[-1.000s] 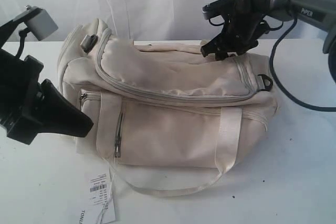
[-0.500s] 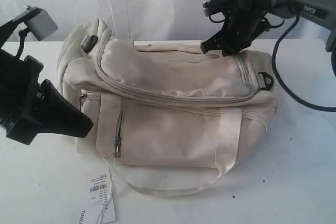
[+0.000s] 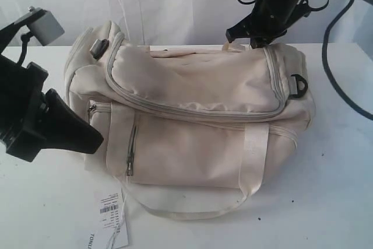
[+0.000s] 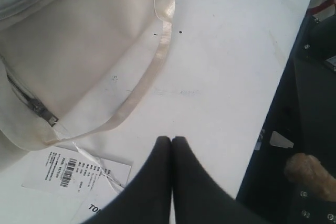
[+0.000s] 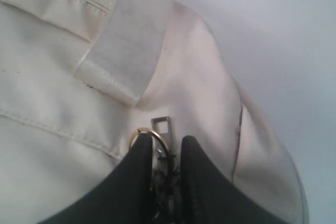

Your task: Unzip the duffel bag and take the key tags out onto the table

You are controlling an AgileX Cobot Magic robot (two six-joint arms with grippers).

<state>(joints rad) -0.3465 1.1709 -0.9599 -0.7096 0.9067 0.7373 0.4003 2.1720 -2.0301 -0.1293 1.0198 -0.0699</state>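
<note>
The cream duffel bag (image 3: 192, 121) lies on the white table (image 3: 326, 190), its top zip closed. My right gripper (image 3: 249, 39) is at the bag's far right top corner. In the right wrist view the right gripper (image 5: 165, 142) is shut on the metal zip pull (image 5: 161, 125), which carries a brass ring (image 5: 137, 131). My left gripper (image 3: 87, 138) hovers at the bag's left end; in its wrist view the left gripper (image 4: 171, 139) is shut and empty above the table (image 4: 226, 66). The key tags are hidden.
A white barcode hangtag (image 3: 111, 217) lies in front of the bag, beside the loose webbing handle (image 4: 152, 72). A black D-ring (image 3: 298, 84) sits on the bag's right end. The table edge (image 4: 273, 124) runs close to the left gripper.
The right gripper has shut on the zip pull and risen slightly toward the back, pulling the bag's right top corner up. The left arm has not moved.
</note>
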